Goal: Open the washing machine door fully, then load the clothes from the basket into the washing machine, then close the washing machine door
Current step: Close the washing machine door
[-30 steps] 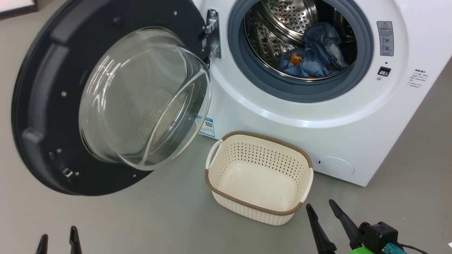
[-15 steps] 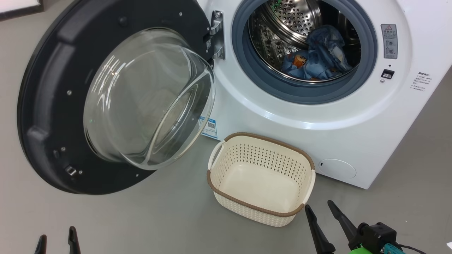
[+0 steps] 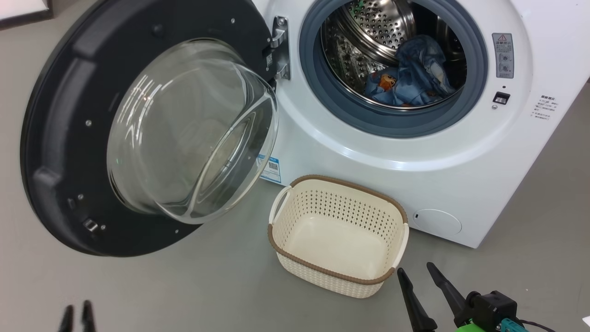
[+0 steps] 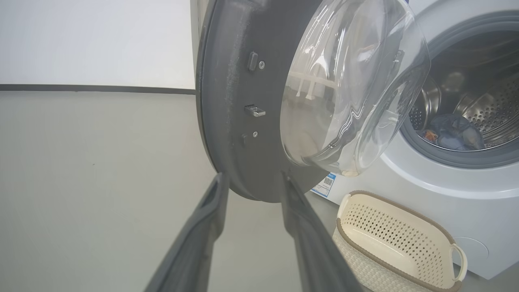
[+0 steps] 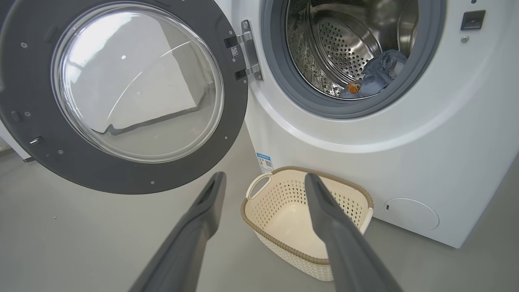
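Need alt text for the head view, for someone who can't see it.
The washing machine door stands wide open, and the clothes lie in the washing machine. The basket sits empty on the floor before it; the left claw and right claw are low, touching nothing.

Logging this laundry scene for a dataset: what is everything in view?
washing machine: one, white, upper right of head view
washing machine door: one, black with glass bowl, swung open left
clothes: one heap, blue and orange, inside the drum
basket: one, cream with brown rim, empty, before the machine
sticker: one, blue, low on machine's front
service flap: one, white, machine's lower right
floor: one, grey, underneath everything
left gripper: one, dark fingers apart, lower left
right gripper: one, dark fingers apart, beside basket
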Tool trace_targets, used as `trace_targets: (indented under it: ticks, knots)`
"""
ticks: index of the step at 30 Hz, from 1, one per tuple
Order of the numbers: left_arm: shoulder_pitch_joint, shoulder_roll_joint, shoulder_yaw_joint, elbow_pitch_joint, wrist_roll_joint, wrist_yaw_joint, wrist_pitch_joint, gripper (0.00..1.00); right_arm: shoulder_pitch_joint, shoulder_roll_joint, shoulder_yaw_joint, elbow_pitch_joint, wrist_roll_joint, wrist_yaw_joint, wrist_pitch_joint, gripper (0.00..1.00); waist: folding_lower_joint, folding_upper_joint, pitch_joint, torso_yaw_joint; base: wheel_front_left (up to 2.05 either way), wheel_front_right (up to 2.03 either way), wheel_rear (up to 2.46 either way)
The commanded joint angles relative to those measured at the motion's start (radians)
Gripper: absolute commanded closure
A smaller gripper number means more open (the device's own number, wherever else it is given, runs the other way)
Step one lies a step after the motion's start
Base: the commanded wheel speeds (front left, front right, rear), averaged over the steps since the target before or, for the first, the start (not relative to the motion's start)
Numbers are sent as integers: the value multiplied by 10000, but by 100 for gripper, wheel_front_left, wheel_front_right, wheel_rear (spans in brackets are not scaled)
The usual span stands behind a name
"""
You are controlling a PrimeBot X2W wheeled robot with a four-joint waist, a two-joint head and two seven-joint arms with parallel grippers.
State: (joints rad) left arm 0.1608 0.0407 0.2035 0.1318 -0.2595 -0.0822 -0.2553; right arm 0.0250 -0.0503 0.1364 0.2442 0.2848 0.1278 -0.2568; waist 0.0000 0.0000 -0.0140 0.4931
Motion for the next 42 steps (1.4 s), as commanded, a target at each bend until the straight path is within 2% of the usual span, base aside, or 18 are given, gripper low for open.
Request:
trace_targets:
  ticks: [1,6,14,17,21,28,30,42]
  knots:
    - [-197,95,288,-172,38,63,-65,100,-230,1,245,-209,66,29,-49,0,0,0,-24,7,0,0,0]
    - [-125,95,260,-147,21,104,-65,100,-184,1,232,-235,80,29,-49,0,0,0,-97,16,0,0,0]
    - [-302,109,580,-97,-860,159,-65,100,-84,1,259,-276,185,29,-49,0,0,0,-216,17,0,0,0]
    - [-500,325,778,-177,-899,158,-65,100,-53,1,241,-281,214,29,-49,0,0,0,-272,13,0,0,0]
    - [-914,670,1126,-291,-1165,149,-39,100,-50,1,235,-301,236,29,-49,0,0,0,-287,-3,0,0,0]
    - [-1875,1750,1821,-252,-1422,166,6,100,-49,1,236,-346,222,29,-49,0,0,0,-245,-57,0,0,0]
    - [-2022,1884,1914,-207,-1505,153,26,100,-57,1,237,-352,209,29,-49,0,0,0,-234,-77,0,0,0]
    - [-3684,3157,2854,1089,-2655,-86,110,100,-179,1,274,-334,79,29,-49,0,0,0,-34,-433,0,0,0]
